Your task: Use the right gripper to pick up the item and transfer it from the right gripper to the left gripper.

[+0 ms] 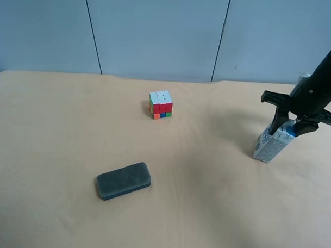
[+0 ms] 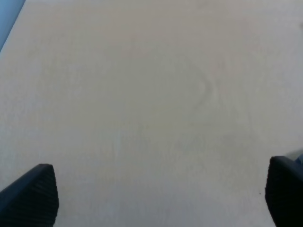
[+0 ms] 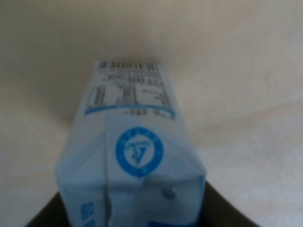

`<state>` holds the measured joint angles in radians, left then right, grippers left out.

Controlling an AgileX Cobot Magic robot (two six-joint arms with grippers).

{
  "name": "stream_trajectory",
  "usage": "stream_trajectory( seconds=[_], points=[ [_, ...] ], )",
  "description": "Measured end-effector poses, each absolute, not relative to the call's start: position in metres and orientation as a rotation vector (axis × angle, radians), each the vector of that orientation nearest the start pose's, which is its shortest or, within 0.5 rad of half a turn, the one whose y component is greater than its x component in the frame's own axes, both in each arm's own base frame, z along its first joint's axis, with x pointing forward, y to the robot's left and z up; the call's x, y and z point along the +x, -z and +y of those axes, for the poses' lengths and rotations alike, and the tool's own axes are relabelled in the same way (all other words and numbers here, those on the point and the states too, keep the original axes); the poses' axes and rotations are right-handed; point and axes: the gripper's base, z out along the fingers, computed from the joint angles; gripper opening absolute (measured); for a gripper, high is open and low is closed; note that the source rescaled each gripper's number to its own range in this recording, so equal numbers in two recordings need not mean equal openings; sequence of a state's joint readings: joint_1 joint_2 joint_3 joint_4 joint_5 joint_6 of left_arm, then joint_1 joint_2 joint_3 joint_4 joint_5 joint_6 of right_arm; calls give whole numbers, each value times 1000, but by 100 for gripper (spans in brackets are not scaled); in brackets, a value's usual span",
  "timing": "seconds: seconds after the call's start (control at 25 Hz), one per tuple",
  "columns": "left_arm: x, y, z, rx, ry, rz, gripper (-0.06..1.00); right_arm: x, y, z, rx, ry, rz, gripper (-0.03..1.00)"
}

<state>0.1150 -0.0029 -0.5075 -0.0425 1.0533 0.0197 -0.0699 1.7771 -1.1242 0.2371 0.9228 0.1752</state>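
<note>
Carton (image 1: pixel 271 144): tilting on table (image 1: pixel 206 201), exterior view's right. My right tool (image 1: pixel 286 128) clamping its upper end. Judging light, thin-walled, crushable; flat sides taking gentle grip best. Left tool (image 2: pixel 161 168) gaping wide, empty.

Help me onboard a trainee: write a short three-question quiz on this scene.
1. True or false: the left gripper is open, with nothing between its jaws.
2. Which thing does the right gripper grip? A multicoloured puzzle cube; B small white-and-blue gabled milk carton; C dark grey oblong eraser.
3. Fill in: the carton is ____ (upright or tilted).
Key: 1 true; 2 B; 3 tilted.
</note>
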Motion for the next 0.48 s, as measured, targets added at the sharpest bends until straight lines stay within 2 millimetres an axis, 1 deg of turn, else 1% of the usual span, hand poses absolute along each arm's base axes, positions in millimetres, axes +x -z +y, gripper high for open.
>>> stream_trajectory(
  seconds=[0.2,0.4,0.48],
  points=[
    [-6,-280,-4,-94,-34,2024,99,320,-208,3,550,-450,2977,0],
    [-6,-280,-4,-94,-34,2024,99,311,-235,15,439,-649,2922,0],
    [-6,-280,-4,-94,-34,2024,99,308,-240,21,384,-738,2924,0]
  ],
)
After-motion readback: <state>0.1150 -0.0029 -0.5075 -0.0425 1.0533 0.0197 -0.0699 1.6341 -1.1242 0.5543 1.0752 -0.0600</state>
